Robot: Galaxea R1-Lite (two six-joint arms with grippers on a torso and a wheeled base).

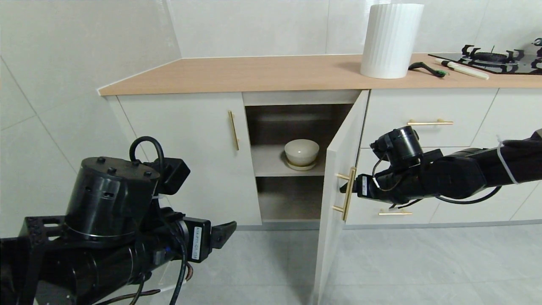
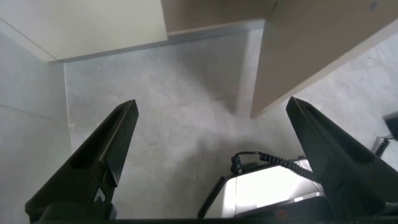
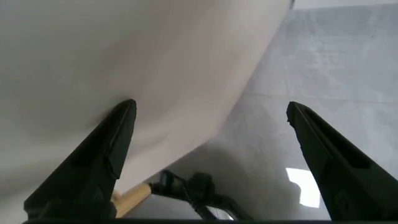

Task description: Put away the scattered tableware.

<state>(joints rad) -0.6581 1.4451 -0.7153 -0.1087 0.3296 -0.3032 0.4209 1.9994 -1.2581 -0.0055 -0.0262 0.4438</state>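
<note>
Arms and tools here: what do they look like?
Both are matte black. The left arm has a cylindrical bolted joint housing, a looped cable and a white label. The right arm carries a round wrist camera, loose cables and a white zip tie. The left tool and right tool each have two wedge-shaped fingers.

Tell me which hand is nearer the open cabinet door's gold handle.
Right. The right hand is right at the gold handle; the left hand sits low, well off to its left.
</note>
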